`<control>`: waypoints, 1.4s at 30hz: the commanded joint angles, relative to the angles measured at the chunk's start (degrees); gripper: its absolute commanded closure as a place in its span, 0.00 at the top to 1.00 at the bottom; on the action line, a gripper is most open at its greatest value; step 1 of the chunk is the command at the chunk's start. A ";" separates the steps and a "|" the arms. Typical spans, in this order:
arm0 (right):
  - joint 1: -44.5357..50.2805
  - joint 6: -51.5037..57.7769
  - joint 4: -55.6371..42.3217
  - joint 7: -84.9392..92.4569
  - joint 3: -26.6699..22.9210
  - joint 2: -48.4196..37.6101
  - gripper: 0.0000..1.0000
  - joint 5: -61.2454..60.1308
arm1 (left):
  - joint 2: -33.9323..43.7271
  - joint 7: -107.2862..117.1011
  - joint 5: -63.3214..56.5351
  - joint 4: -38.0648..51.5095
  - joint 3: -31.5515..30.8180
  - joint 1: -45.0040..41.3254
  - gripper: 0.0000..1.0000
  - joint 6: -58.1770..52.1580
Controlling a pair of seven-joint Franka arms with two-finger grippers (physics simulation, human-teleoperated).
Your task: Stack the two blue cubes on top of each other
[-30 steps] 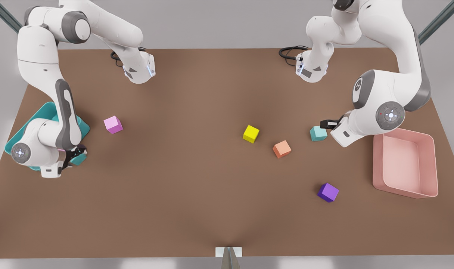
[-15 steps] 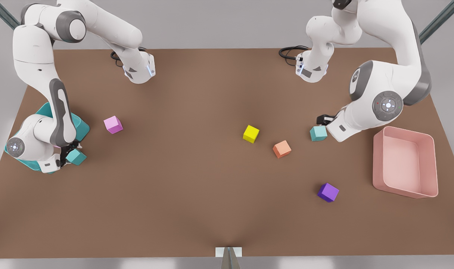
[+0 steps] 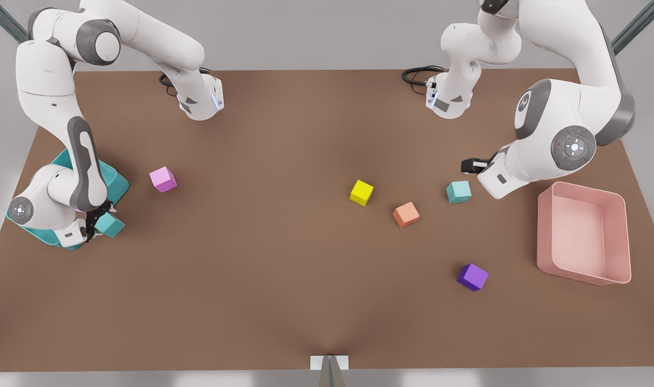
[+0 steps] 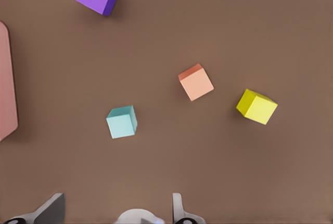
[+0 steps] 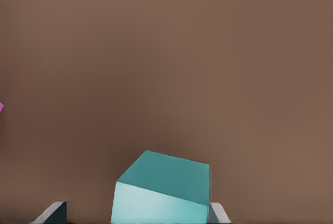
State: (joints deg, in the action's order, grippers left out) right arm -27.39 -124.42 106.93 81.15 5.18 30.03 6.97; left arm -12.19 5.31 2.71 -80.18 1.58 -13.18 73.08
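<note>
1. Two blue cubes sit far apart, so your stack isn't started.
2. At the front view's left, your right gripper [image 3: 97, 223] has its jaws around one blue cube [image 3: 109, 224], beside the teal bin [image 3: 118, 183].
3. Rightward, the other blue cube [image 3: 459, 191] rests free on the tabletop [image 3: 284, 279], near the left gripper [image 3: 469, 165], whose jaws stand apart, empty.

Colours on my flat brown matte table [image 3: 284, 279]

My two arms are glossy white with grey joints; my left gripper [image 3: 473, 164] has black fingers, my right gripper [image 3: 93, 221] also looks dark. The small matte teal cube at my right gripper [image 3: 110, 225] and the small matte teal cube near my left gripper [image 3: 459, 191] are one colour, all plain. Other plain cubes: small yellow cube [image 3: 362, 192], small orange-salmon cube [image 3: 406, 214], small purple cube [image 3: 473, 277], small pink-lilac cube [image 3: 163, 179]. The large pale pink bin [image 3: 620, 236] is plain; the large teal bin [image 3: 117, 183] is deeper teal.
</note>
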 commanded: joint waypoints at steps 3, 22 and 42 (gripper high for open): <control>-0.03 -0.56 0.04 3.32 0.00 0.03 1.00 -0.46 | 0.06 0.06 -0.08 0.02 0.00 0.00 1.00 -0.75; -0.03 -5.21 -0.58 3.32 -0.35 1.61 1.00 -0.46 | -2.49 0.23 -0.43 1.61 0.44 0.35 1.00 0.22; -1.27 -12.95 3.82 3.32 -0.79 3.72 1.00 -0.90 | -2.93 0.32 -0.17 1.26 0.35 0.61 1.00 0.04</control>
State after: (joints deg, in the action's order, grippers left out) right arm -28.71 -134.92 110.55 84.11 4.40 33.76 6.14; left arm -15.17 5.53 2.55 -78.94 1.93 -12.62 73.16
